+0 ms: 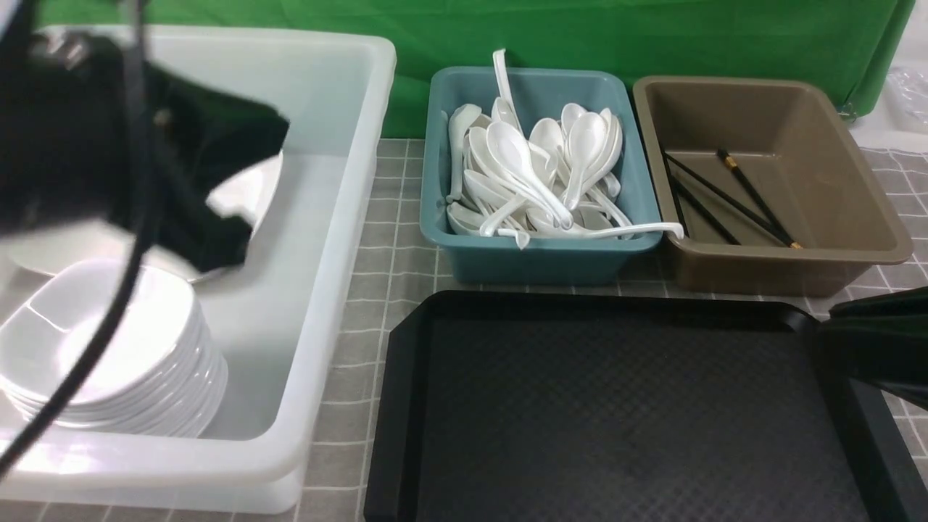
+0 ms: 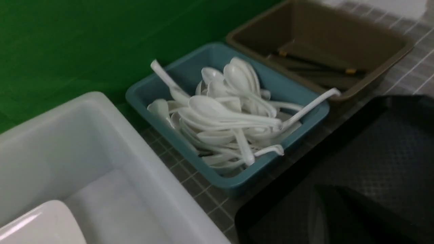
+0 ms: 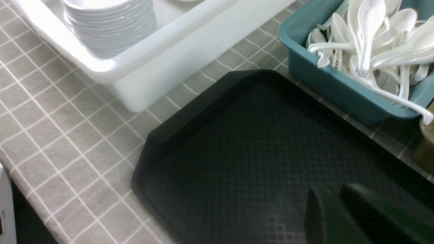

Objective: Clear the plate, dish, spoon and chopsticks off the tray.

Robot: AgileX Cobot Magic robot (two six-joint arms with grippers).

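Observation:
The black tray [image 1: 616,406] lies in front of me with nothing on it. A large white plate [image 1: 250,185] shows partly behind my blurred left arm [image 1: 87,145], inside the white tub [image 1: 341,239]. Its corner also shows in the left wrist view as the plate [image 2: 40,225]. A stack of small white dishes [image 1: 109,355] stands in the same tub. White spoons [image 1: 536,174] fill the teal tub [image 1: 536,257]. Black chopsticks [image 1: 747,199] lie in the brown tub [image 1: 790,264]. My left gripper [image 2: 325,203] is shut and holds nothing. My right gripper [image 3: 330,193] hovers over the tray's right end, jaws nearly together and holding nothing.
The three tubs stand along the far and left sides of the tray on a grey checked cloth [image 1: 384,239]. A green backdrop [image 1: 580,36] closes off the far side. One spoon handle [image 1: 645,230] sticks out over the teal tub's rim toward the brown tub.

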